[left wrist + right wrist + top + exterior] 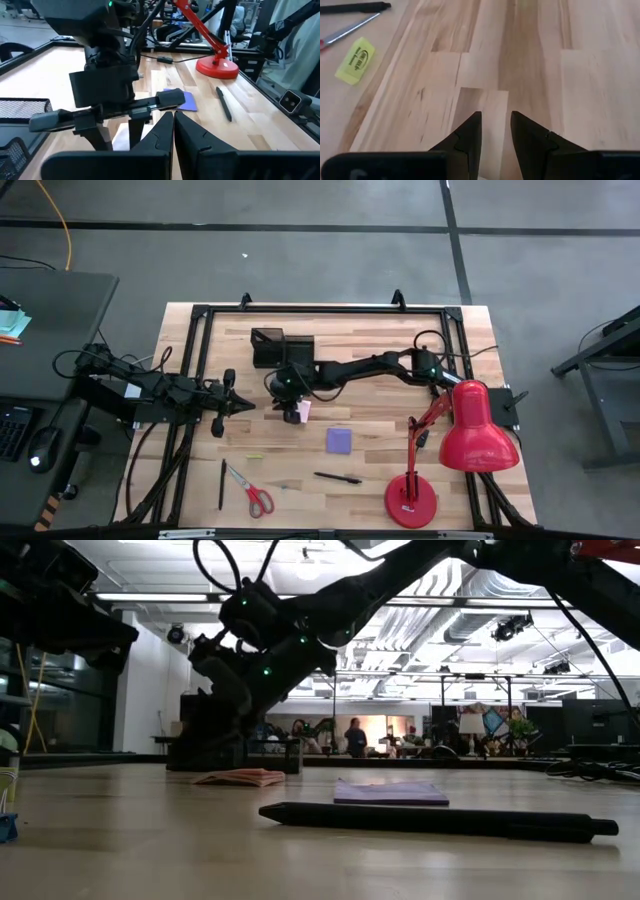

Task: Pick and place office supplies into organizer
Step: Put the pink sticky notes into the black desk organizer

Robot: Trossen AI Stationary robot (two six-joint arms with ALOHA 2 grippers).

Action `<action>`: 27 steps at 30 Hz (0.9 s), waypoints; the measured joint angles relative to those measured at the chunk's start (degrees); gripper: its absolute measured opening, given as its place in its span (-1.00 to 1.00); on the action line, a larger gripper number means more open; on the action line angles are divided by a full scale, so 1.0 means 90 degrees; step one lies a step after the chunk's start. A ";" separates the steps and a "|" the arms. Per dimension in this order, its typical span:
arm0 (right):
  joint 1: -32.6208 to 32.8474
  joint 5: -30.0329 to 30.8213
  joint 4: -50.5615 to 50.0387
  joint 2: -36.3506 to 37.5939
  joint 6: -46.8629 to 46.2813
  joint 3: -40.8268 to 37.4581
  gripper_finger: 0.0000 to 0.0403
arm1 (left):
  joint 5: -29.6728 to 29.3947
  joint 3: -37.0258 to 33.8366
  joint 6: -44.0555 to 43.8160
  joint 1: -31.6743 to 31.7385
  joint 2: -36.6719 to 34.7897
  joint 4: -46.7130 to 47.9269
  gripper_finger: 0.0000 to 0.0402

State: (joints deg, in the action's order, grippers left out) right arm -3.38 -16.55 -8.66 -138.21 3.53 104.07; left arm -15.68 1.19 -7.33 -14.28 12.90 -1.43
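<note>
My right gripper (291,416) points down at the table's middle, open by a narrow gap (496,130), with bare wood showing between its fingers. A pink sticky pad (304,411) lies flat right beside it (240,777); I cannot tell whether they touch. The purple pad (339,440) lies flat nearer the front. The black organizer (280,345) stands at the far side. Red-handled scissors (255,495), two dark pens (221,483) (337,477) and a yellow piece (355,60) lie near the front edge. My left gripper (245,404) waits, shut (174,122), just left of the right one.
A large red desk lamp (470,430) stands on its base (410,502) at the front right corner. A black metal frame (320,310) runs along the table's far edge and sides. Bare wood lies between the pads and the organizer.
</note>
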 joint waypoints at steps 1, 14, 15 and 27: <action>-0.0002 -0.0010 0.0038 0.0007 0.0019 0.0000 -0.50 | 0.0000 0.0002 0.0000 0.0002 0.0000 0.0000 -1.00; -0.0148 0.1263 -0.2257 0.0961 -0.0152 0.0016 -0.38 | -0.0015 0.0001 0.0056 0.0000 0.0000 0.0002 -1.00; -0.0153 0.1170 -0.2434 0.0988 -0.0216 0.0017 -0.38 | -0.0012 0.0000 0.0056 0.0001 0.0000 0.0003 -1.00; -0.0106 0.1044 -0.3449 0.0989 -0.0811 0.0007 -0.39 | -0.0012 0.0002 0.0070 0.0002 0.0000 0.0007 -1.00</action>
State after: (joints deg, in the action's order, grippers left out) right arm -4.33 -7.15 -39.71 -129.31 -3.77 104.14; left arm -15.79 1.21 -6.70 -14.26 12.91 -1.37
